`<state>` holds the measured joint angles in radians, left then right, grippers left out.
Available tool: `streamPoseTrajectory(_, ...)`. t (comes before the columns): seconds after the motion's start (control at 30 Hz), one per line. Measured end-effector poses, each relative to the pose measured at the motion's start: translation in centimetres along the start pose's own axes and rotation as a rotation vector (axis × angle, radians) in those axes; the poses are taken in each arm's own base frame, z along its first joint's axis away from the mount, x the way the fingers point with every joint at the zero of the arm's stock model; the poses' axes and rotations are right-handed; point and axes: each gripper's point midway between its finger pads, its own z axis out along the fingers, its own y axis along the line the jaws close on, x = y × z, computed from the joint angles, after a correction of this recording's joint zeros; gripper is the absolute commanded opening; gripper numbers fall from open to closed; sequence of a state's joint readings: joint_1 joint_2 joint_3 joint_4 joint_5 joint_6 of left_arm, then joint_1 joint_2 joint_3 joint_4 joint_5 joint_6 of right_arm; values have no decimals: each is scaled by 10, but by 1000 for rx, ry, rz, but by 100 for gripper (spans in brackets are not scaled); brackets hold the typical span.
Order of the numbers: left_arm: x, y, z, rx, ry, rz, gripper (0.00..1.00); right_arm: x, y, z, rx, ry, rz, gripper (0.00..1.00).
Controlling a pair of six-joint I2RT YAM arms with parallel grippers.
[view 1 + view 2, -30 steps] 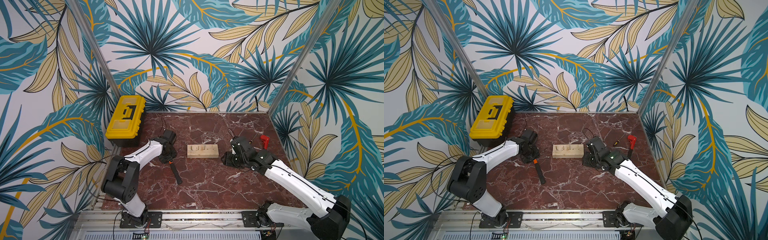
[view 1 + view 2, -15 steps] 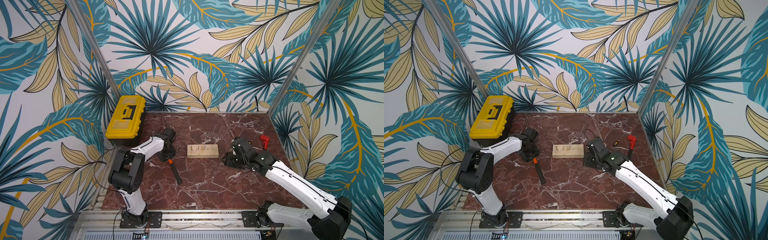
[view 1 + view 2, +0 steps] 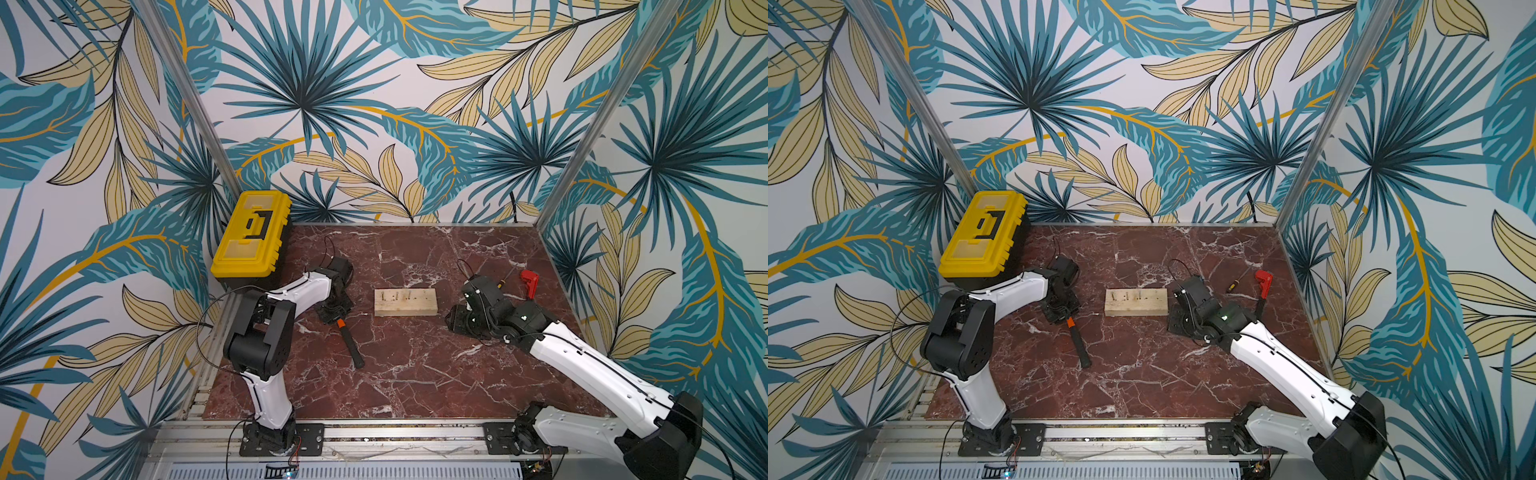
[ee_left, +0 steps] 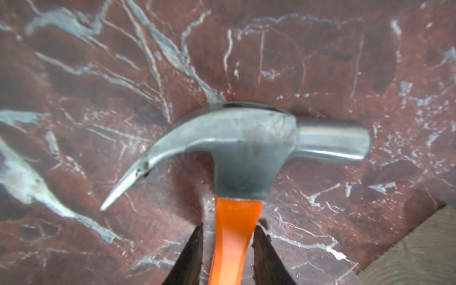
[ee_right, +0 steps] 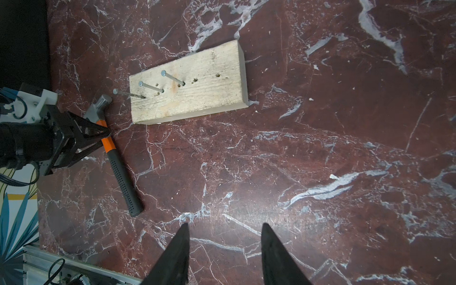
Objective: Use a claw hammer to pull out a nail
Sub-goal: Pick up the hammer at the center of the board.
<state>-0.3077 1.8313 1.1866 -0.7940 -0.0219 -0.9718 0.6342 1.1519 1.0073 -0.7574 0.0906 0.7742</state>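
i'm straddling the claw hammer point(image 4: 243, 153) with my left gripper point(image 4: 229, 227), jaws narrow but not yet pinching, head just ahead for prying control.

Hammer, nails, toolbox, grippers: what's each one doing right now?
Hammer, lying flat on the table.
Nails, three sticking up from the block.
Toolbox, lid shut.
Left gripper, open, astride the hammer's orange shaft.
Right gripper, open, empty.
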Motion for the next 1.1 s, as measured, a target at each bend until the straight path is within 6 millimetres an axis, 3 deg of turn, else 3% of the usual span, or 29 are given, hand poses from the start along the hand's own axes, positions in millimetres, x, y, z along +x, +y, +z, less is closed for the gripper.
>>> streamPoseTrajectory(0.2, 1, 1, 4, -7, 8, 2, 29, -1, -1, 0, 6, -6, 0, 48)
streamPoseTrajectory(0.47, 1, 2, 4, -12, 6, 8, 0, 0, -3, 0, 10, -11, 1, 48)
streamPoseTrajectory(0.73, 1, 3, 0, -8, 2, 31, 0, 0, -4, -3, 6, -19, 8, 48)
streamPoseTrajectory(0.83, -1, 0, -13, 21, -16, 48, 0, 0, -4, -4, 2, -22, 9, 48)
streamPoseTrajectory(1.1, -9, -17, -77, 183, -122, 94, 0, -2, -2, -4, -9, -26, 10, 48)
